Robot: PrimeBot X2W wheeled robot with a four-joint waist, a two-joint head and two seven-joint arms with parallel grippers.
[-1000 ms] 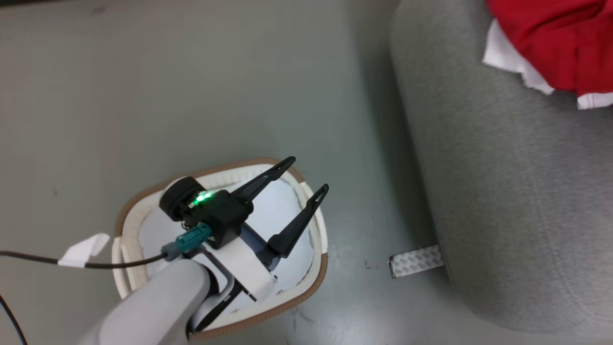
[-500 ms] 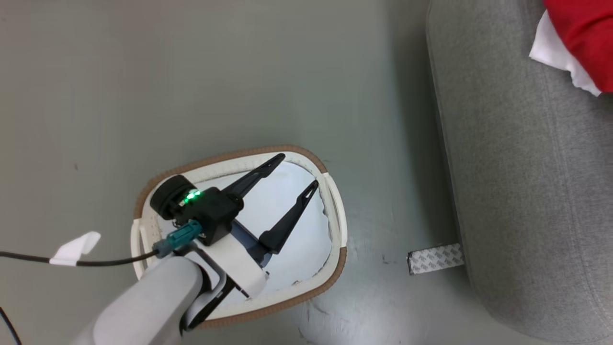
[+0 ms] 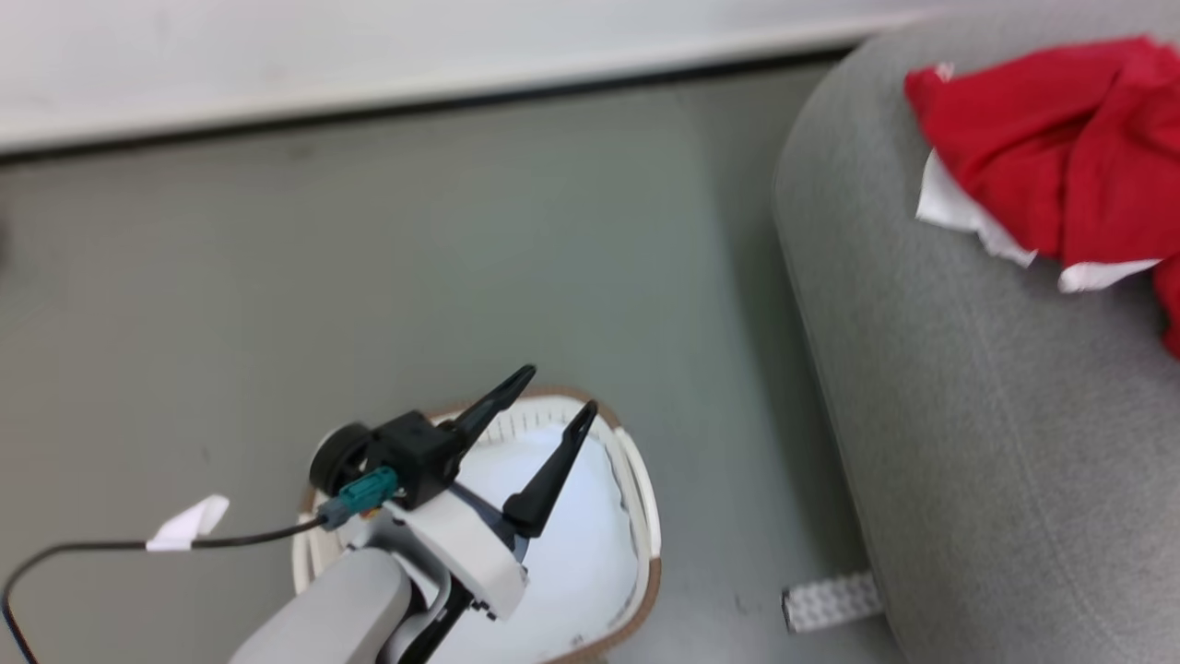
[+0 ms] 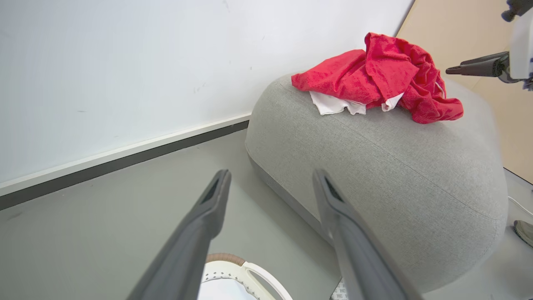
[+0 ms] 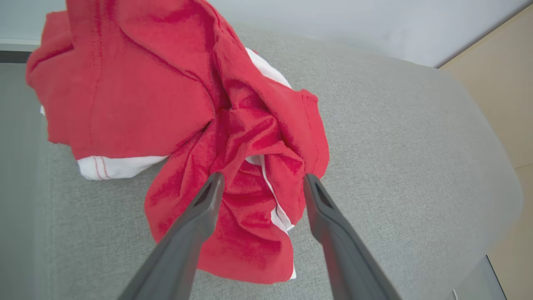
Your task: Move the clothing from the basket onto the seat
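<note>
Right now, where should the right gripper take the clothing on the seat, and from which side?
Pinch the bunched ridge at the middle of the clothing, coming straight in as the right gripper now points: folds stand proud there between its open jaws, while the edges lie flat on the seat.

Grey floor point(image 3: 461, 231), white wall point(image 4: 125, 62), dark baseboard point(image 4: 125, 162), patterned strip point(image 3: 832, 601) on floor, beige panel point(image 4: 458, 25)

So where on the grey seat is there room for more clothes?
The seat is bare along its near side, between the clothing and the rounded edge facing the basket. Bare fabric also lies past the clothing, toward the tan surface. Crowded: the end by the white wall, where the clothing lies before the right gripper.
</note>
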